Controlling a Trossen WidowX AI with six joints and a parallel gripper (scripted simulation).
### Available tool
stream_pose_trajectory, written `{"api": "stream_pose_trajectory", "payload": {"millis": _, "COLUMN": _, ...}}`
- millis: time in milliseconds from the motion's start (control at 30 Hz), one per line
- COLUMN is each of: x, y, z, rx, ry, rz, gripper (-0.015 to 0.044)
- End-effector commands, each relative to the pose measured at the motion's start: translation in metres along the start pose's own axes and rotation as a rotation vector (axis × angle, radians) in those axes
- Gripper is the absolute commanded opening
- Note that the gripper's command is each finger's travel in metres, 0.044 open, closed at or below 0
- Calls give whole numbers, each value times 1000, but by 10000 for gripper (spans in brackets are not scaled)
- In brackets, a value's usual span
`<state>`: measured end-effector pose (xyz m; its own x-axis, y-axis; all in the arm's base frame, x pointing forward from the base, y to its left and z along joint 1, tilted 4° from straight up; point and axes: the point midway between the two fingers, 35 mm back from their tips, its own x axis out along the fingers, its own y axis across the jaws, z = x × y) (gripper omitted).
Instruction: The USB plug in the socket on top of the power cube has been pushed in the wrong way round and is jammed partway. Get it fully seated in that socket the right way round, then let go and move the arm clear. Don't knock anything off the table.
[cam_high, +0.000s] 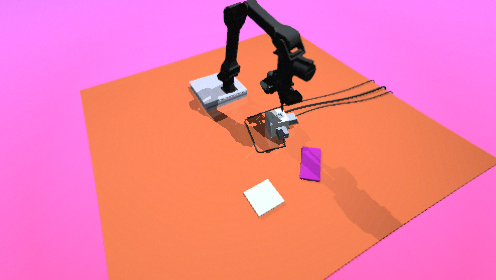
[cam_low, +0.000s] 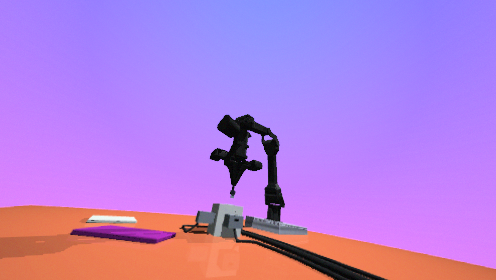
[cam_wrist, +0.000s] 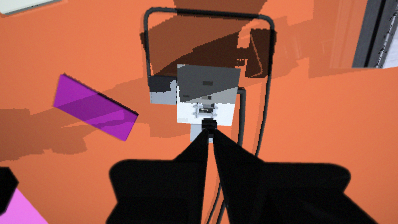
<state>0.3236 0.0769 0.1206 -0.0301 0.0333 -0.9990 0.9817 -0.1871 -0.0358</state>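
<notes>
From left to right in the top view, a pale base plate (cam_high: 200, 89) (cam_low: 295, 230) is seen nearest the table's upper-left edge, a white square (cam_high: 263, 197) (cam_low: 112, 219) (cam_wrist: 27, 4) is set toward the cut-off bottom corner, and the power cube (cam_high: 272, 124) (cam_low: 226, 212) (cam_wrist: 208, 82) stands between that edge and the right corner. Beyond it lies a purple slab (cam_high: 310, 164) (cam_low: 123, 234) (cam_wrist: 95, 107), and dark cables (cam_high: 345, 99) (cam_low: 310, 259) are led to the upper-right edge. In the exterior view, a gap is shown between the cube's top and the small USB plug (cam_low: 232, 194) (cam_wrist: 209, 123), which is clamped in the claw (cam_high: 283, 106) (cam_low: 233, 187) (cam_wrist: 210, 133); this gap cannot be judged from the top view. Openings in the cube's top are shown in the wrist view but cannot be seen in the exterior one. Two grey blocks are seen at the cube's sides. The white square is cut off by the wrist frame, and the block below the cube there is partly covered by the fingertips. The plug is out of the socket, but its way round is too small to tell.
</notes>
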Motion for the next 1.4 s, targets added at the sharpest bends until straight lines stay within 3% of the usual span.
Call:
{"api": "stream_pose_trajectory", "payload": {"millis": 0, "x": 1, "y": 1, "z": 1, "rx": 5, "ry": -6, "rz": 2, "gripper": 0}}
{"api": "stream_pose_trajectory", "payload": {"millis": 1367, "x": 6, "y": 2, "z": 2, "rx": 29, "ry": -16, "rz": 2, "gripper": 0}}
